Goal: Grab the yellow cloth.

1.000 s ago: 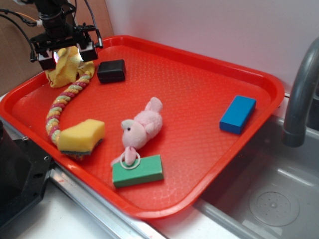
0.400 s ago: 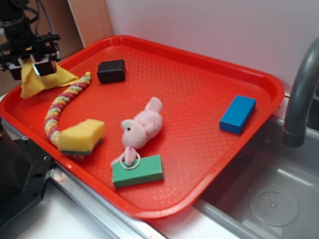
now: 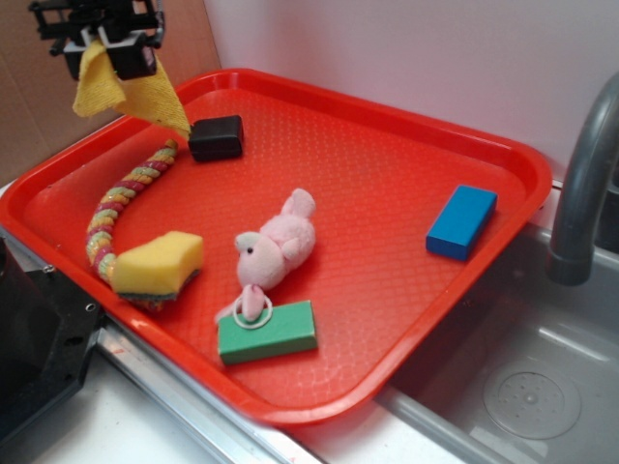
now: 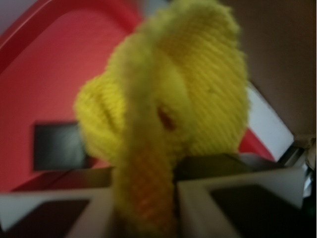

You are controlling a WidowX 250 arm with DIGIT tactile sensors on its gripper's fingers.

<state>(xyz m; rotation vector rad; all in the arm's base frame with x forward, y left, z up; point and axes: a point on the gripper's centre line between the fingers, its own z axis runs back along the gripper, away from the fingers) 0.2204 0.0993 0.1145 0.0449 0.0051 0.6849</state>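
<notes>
From the exterior view, my hand hangs above the far left corner of the red tray, its fingers pinched on the yellow cloth. The cloth dangles clear of the tray, one corner trailing down toward the black block. Below it the braided rope toy curves along the tray's left side to the yellow sponge. The pink plush toy lies mid-tray, touching the green block, and the blue block sits well apart near the right rim, beside the grey faucet.

From the wrist view, the yellow cloth fills most of the frame, bunched and clamped between my two pale fingers. The black block shows blurred on the red tray behind.
</notes>
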